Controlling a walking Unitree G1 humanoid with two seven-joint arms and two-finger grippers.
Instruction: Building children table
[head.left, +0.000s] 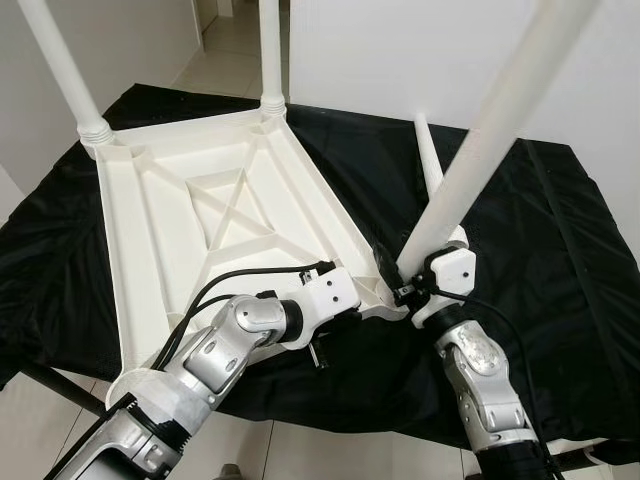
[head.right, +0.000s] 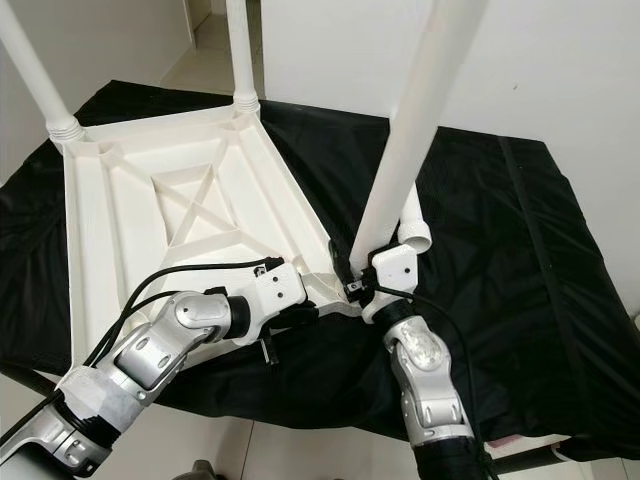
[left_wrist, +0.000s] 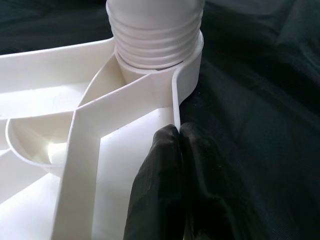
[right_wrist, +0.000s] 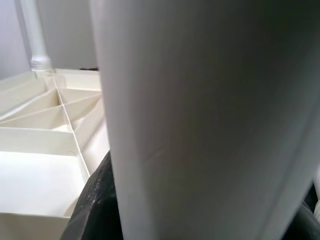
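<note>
I found the white tabletop (head.left: 215, 215) lying upside down on the black cloth (head.left: 560, 230), ribs upward, with two legs (head.left: 270, 50) already standing in the far corner sockets. A third leg (head.left: 490, 130) stood in the near corner socket (left_wrist: 187, 70), its threaded end seated in the collar. A fourth leg (head.left: 432, 165) lay loose on the cloth just beyond that corner.

The left gripper (left_wrist: 179, 150) had its fingers pinched together on the thin rim wall of the tabletop, right beside the socket. The right gripper (head.left: 408, 290) was clamped low on the third leg, close to the socket.

In my judgement the step in hand was screwing this leg home. To do it well, I would hold the rim firm against the turn, keep the leg square to the socket, and turn in short bites so the threads do not cross.
</note>
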